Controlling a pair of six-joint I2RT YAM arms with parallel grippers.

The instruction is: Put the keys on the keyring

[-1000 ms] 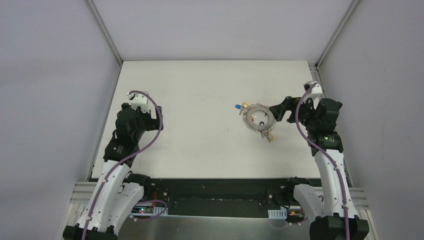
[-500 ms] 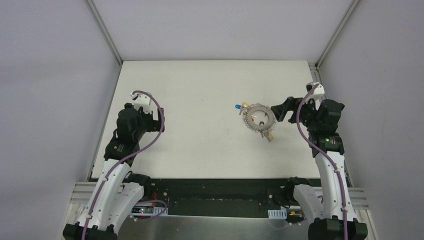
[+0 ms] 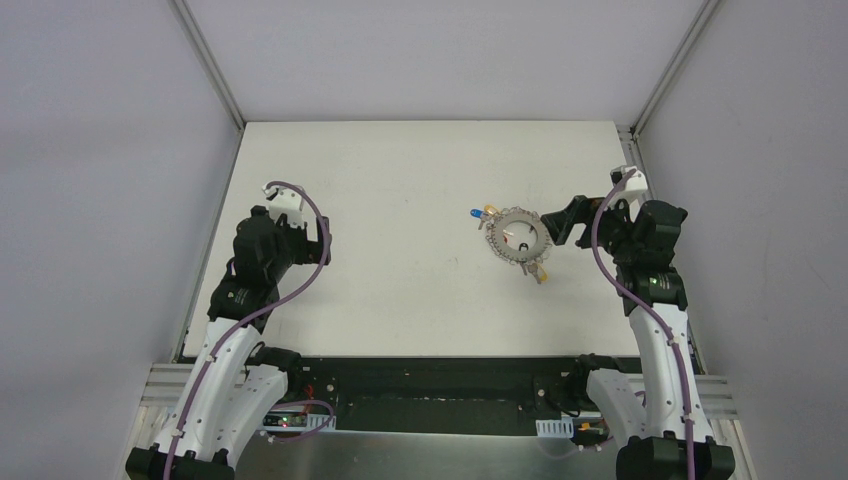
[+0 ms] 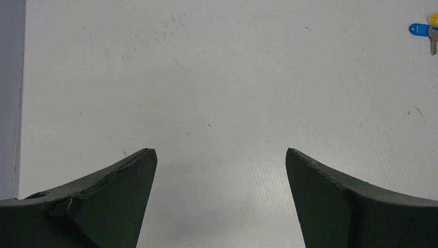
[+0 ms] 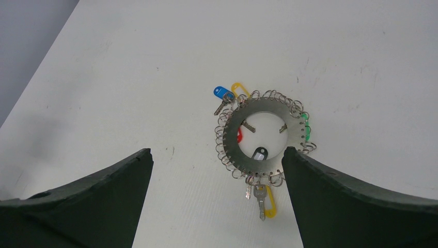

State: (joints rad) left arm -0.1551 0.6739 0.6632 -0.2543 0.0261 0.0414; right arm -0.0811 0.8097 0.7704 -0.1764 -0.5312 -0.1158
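The keyring [image 3: 519, 237] lies flat on the white table [image 3: 400, 180], right of centre. It is a grey metal ring [image 5: 263, 103] fringed with small wire loops. Keys hang on it: a blue head [image 5: 222, 93] and a yellow head [image 5: 238, 89] at its far left, a green head [image 5: 307, 126], a red head [image 5: 239, 136], a black head [image 5: 260, 153] inside it, and another yellow one [image 5: 269, 204] on the near side. My right gripper [image 5: 217, 151] is open and empty, just right of the ring [image 3: 558, 222]. My left gripper [image 4: 221, 151] is open and empty, far to the left [image 3: 318, 238].
The blue key head [image 4: 417, 29] and the yellow one [image 4: 433, 18] show at the top right corner of the left wrist view. Grey walls with metal rails [image 3: 205, 60] enclose the table on the left, right and back.
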